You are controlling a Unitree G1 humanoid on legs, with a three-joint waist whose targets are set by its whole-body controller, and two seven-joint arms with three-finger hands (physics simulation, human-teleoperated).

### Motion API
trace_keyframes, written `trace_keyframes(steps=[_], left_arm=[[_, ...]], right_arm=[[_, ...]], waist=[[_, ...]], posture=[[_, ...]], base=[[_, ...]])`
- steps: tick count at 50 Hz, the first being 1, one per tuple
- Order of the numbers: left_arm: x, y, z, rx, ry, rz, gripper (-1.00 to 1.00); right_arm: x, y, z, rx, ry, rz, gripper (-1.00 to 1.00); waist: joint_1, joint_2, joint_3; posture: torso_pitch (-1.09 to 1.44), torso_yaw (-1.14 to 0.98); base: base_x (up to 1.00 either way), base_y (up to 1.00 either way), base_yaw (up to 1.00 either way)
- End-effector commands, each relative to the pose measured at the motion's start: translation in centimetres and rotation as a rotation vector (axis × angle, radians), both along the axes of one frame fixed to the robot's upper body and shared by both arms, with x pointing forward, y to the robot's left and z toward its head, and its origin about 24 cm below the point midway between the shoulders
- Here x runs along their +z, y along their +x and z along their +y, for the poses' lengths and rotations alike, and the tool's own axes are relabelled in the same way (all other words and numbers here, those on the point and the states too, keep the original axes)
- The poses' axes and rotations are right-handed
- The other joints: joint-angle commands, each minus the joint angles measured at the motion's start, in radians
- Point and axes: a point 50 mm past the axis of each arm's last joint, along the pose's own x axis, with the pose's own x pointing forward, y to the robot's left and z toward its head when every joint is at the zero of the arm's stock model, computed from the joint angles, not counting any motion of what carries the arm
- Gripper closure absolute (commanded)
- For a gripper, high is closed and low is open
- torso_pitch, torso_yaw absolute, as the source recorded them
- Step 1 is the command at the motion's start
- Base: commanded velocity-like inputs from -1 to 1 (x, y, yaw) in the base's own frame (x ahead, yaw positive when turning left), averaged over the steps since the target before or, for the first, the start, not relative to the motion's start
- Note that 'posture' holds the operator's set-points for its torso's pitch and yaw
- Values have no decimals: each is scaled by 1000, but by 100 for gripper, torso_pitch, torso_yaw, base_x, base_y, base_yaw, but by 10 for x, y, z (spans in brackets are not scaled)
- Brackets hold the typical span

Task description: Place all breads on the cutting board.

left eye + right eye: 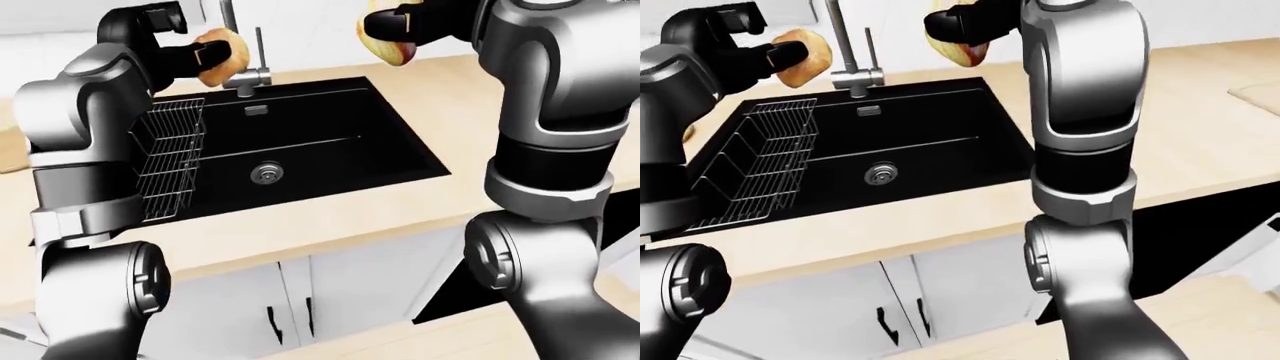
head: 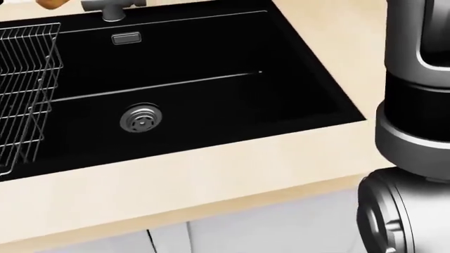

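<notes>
At the upper left of the right-eye view we find the left hand [image 1: 745,45] raised above the counter, its dark fingers clamped on a golden bread roll [image 1: 802,57]. Below it, at the left of the black sink [image 2: 295,84], a wire dish rack [image 1: 750,161] sits inside the basin, along its left wall. The faucet [image 1: 845,71] rises at the sink's top edge, just right of that roll in the view, and the round drain [image 2: 141,118] lies near the middle of the basin floor.

Further right, at the top centre of the left-eye view, the right hand [image 1: 400,22] is held high, its fingers closed round a second bread [image 1: 388,46], pale with a reddish patch. The light wooden counter [image 2: 211,179] borders the sink, with white cabinet doors [image 1: 900,300] beneath. We see no cutting board that we can identify with certainty in these views.
</notes>
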Motion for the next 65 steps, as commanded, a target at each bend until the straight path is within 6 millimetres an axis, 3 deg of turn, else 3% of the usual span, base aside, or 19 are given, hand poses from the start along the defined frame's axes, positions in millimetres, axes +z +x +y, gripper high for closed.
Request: trace_keyframes(steps=[1,5,7,8,12,17,19,20,28,32,33,37,42,44,45,55,58,63,65], left_arm=[[32,-11,4,19,6,-138,100],[32,-11,4,19,4,-139,100],[31,-11,3,18,4,-140,100],[31,-10,3,17,3,-139,100],[33,-12,4,18,3,-140,100],[35,-11,3,16,3,-140,100],[36,-12,3,15,4,-142,100],[37,-12,2,14,3,-143,100],[35,-11,2,11,2,-143,100],[37,-12,1,11,2,-144,100],[36,-12,1,11,1,-143,100],[35,-12,1,11,1,-143,100],[33,-11,2,10,-3,-142,100],[33,-11,2,10,-3,-142,100],[35,-12,1,9,-4,-143,100],[33,-10,1,8,-3,-142,100],[37,-11,0,6,-3,-143,100],[36,-11,0,5,-3,-145,100],[38,-11,-1,4,-4,-145,100]], right_arm=[[18,-9,4,23,-2,-93,100],[18,-10,4,24,-4,-92,100],[17,-10,5,25,-6,-91,100],[17,-10,5,26,-6,-90,100],[17,-9,5,29,-8,-90,100],[18,-9,5,29,-6,-89,100],[18,-10,5,31,-7,-90,100],[19,-10,5,31,-7,-90,100],[18,-10,5,33,-8,-89,100],[17,-10,5,35,-9,-87,100],[17,-10,5,35,-9,-87,100],[16,-10,5,36,-8,-85,100],[15,-10,5,36,-9,-84,100],[15,-10,5,37,-10,-84,100],[15,-9,5,37,-10,-83,100],[17,-10,6,38,-11,-84,100],[16,-10,5,38,-11,-84,100],[18,-10,5,38,-13,-85,100],[17,-10,5,38,-13,-85,100]], waist=[[6,3,-27],[6,39,-25],[4,89,-45],[11,56,-33],[-2,71,-61],[2,0,-37],[2,-102,-62],[0,-67,-49],[2,12,-19],[-1,79,-40],[9,55,-30],[-1,71,-58],[5,-10,-33],[-2,-127,-63],[4,-55,-36],[4,17,-23],[-1,59,-53],[-2,61,-56],[3,31,-35]], posture=[[0,0],[0,0],[0,0],[0,0],[0,0],[0,0],[0,0],[0,0],[0,0],[0,0],[0,0],[0,0],[0,0],[0,0],[0,0],[0,0],[0,0],[0,0],[0,0]], base=[[0,-64,0],[0,-65,0],[0,-65,0],[0,-65,0],[0,-65,0],[0,-68,0],[0,-70,0],[0,-72,0],[0,-75,0],[0,-75,0],[0,-77,0],[0,-76,0],[0,-76,0],[0,-75,0],[0,-76,0],[0,-75,0],[0,-76,0],[0,-75,0],[0,-76,0]])
